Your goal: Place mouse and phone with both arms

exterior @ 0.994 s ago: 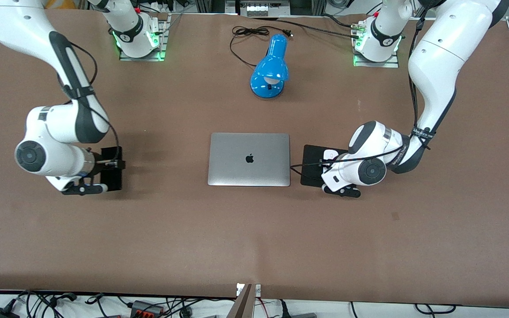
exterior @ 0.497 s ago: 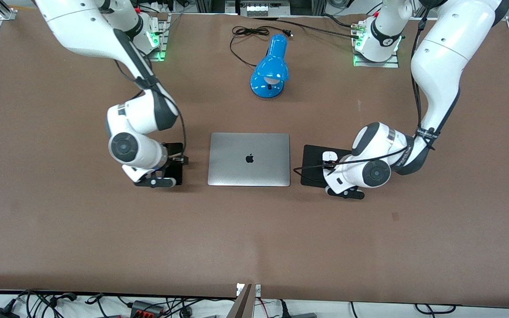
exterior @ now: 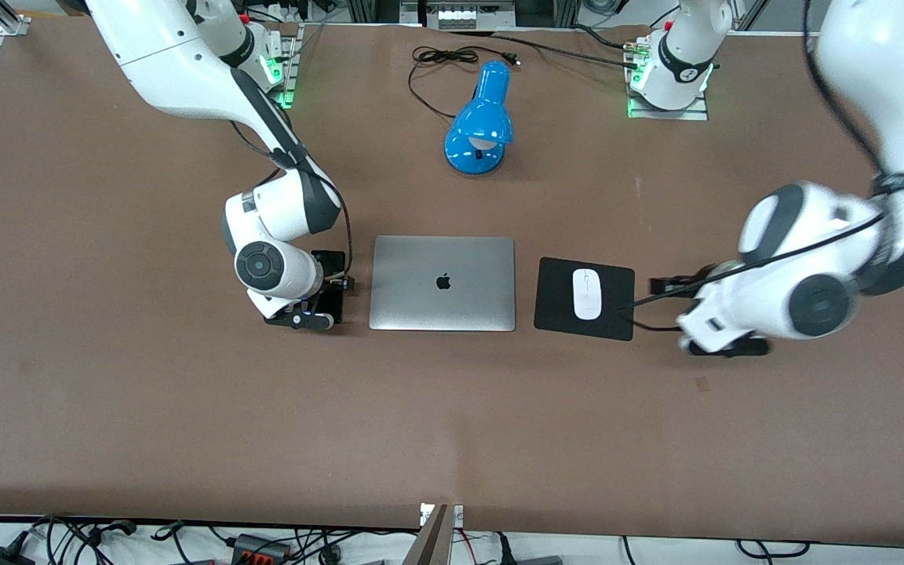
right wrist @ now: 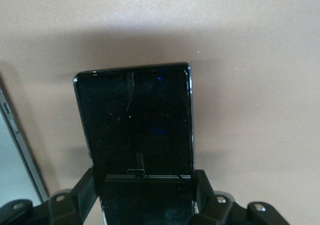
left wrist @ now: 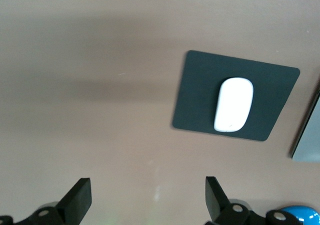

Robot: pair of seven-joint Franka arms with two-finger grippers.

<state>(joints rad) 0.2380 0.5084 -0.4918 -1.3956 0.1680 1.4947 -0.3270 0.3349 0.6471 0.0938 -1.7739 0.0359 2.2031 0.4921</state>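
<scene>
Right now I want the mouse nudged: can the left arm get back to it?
Probably yes: the small white oval mouse lies uncovered on the square black mouse pad, and the left end effector is open beside it.

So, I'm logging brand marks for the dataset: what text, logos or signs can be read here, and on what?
Apple logo, no words: on the closed laptop's lid.
Round marks on the two arm bases: too small to read.
Mouse, mouse pad, phone, lamp: nothing readable.

Worktop (exterior: pixel 452 408): laptop (exterior: pixel 442 283) at centre. Mouse (exterior: pixel 585 294) on mouse pad (exterior: pixel 554 302), beside laptop toward the left arm's end. Phone (exterior: pixel 333 284) beside laptop toward the right arm's end. Lamp (exterior: pixel 480 122) farther from the front camera than laptop.
</scene>
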